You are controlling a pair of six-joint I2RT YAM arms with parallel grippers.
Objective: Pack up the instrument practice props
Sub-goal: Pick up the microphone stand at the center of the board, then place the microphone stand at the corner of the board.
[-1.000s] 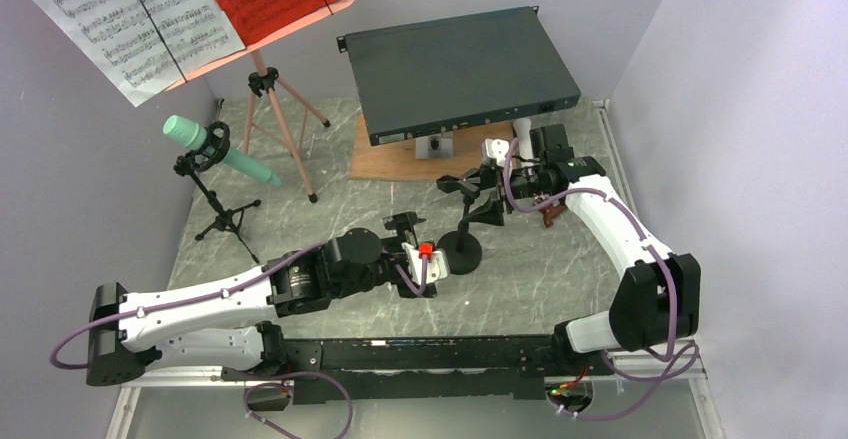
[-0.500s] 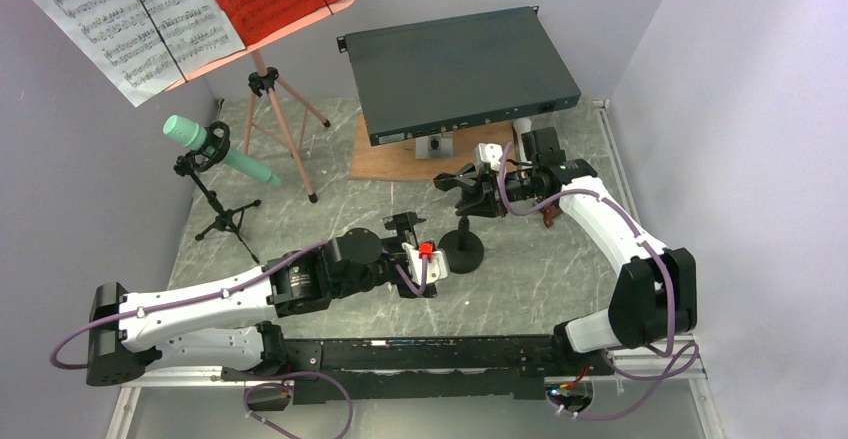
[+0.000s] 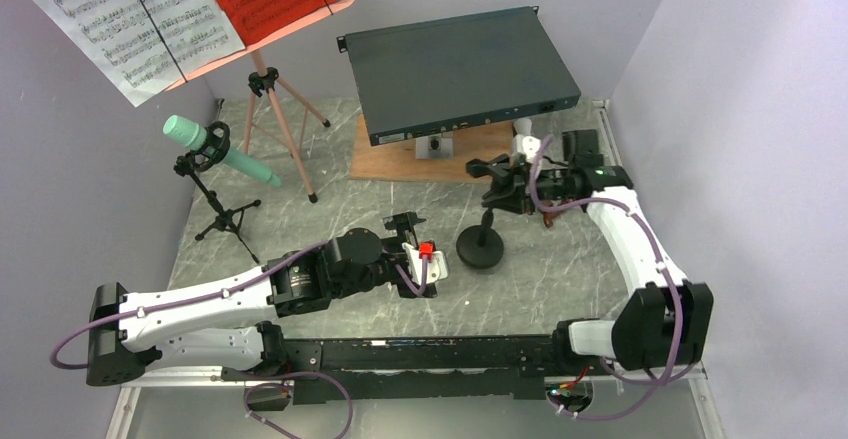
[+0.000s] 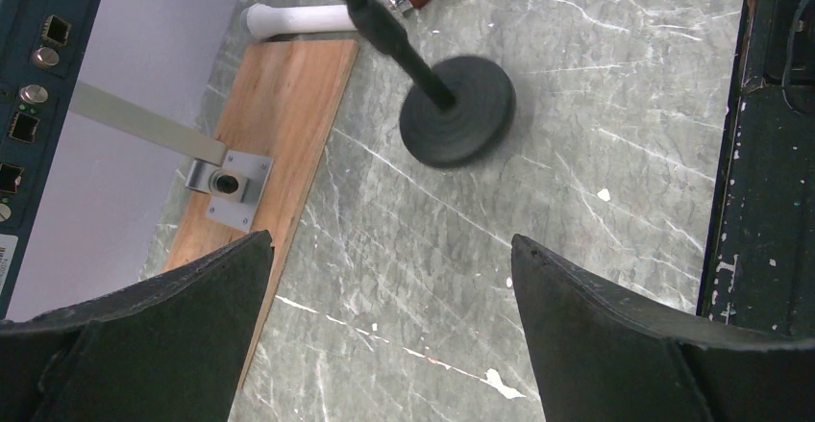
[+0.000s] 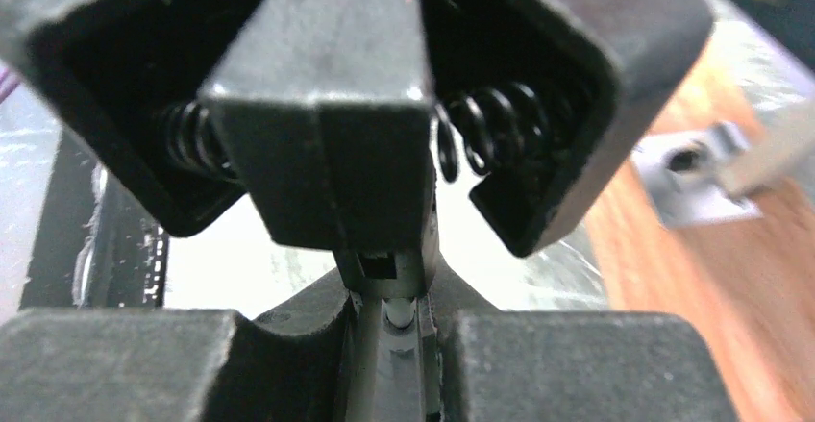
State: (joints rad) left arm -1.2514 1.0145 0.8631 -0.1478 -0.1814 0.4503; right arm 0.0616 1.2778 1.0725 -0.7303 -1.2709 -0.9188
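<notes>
Here's the right gripper (image 3: pixel 503 184), pinched tight on the black spring clip (image 5: pixel 327 105) that tops the small mic stand (image 4: pixel 456 124). Its fingers press in on either side of the clip, and the clip's coil springs (image 5: pixel 481 143) are in plain sight. The stand's thin pole leans, with its top end up toward the wooden board (image 4: pixel 288 124) and its round base down and away from the board, toward the arms' bases. That base is a matte black disc over the veined grey stone table (image 4: pixel 615 86). It's blurred, so I can't tell whether it sits flat. The right arm (image 3: pixel 625 229) reaches from a folded elbow toward the board's right end, wrist turned leftward. The left gripper (image 4: pixel 389 249) is spread wide, high over the table short of the board's near edge, facing the base.
</notes>
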